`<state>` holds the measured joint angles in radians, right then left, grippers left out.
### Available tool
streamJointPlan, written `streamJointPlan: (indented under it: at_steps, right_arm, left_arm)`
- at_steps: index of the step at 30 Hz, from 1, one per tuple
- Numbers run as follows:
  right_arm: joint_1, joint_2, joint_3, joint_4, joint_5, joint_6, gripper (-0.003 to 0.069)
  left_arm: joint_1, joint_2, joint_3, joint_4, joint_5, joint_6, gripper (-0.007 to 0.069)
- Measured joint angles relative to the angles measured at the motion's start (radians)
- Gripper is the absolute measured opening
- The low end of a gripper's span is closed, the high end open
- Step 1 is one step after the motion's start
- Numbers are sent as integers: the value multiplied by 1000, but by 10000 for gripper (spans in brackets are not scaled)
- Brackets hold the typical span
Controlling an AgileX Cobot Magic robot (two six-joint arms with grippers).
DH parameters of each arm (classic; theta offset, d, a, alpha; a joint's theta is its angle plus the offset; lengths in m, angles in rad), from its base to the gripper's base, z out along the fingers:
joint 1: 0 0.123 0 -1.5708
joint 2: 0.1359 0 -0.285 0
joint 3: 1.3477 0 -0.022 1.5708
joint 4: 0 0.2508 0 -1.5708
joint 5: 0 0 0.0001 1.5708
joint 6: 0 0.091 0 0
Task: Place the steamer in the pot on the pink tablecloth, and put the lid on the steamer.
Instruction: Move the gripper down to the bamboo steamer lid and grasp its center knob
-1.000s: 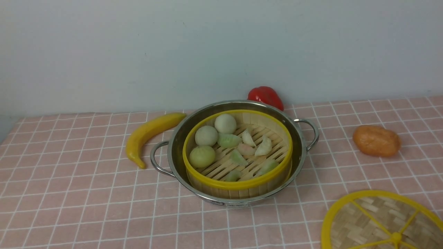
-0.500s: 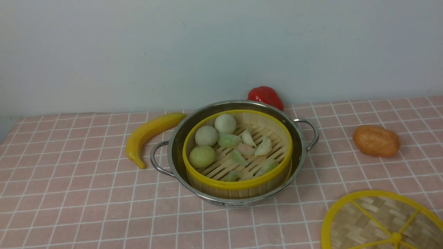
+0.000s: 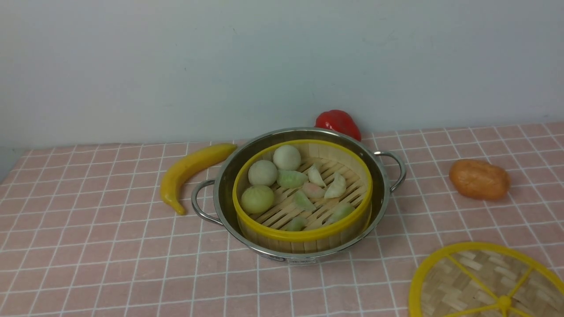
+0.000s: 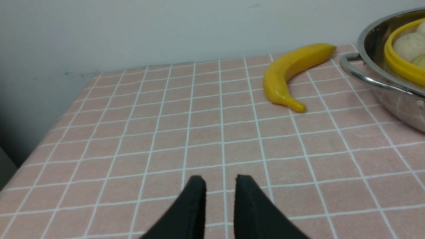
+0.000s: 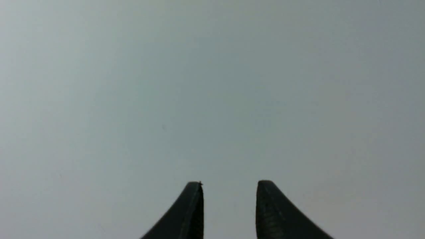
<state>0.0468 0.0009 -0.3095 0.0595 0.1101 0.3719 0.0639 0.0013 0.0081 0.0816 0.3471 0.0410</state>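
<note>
Your left gripper (image 4: 219, 181) hovers over the pink tablecloth (image 4: 166, 132), jaws narrowly apart and empty; your right gripper (image 5: 229, 184) gapes at blank wall. Nothing has shifted this past second: the slatted bamboo steamer (image 3: 304, 235) sits inside the shiny steel pot (image 3: 224, 187), so only the flat woven lid (image 3: 458, 286), lying front-right, remains.

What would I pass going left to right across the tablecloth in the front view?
banana → pot, with the steamer sitting in it → lid
</note>
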Motion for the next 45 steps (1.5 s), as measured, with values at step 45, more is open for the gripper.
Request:
streamJointPlan:
  at_steps: [45]
  right_arm:
    - [50, 1511, -511, 280, 830, -624, 243]
  left_arm:
    - [0, 0, 0, 0, 0, 0, 223]
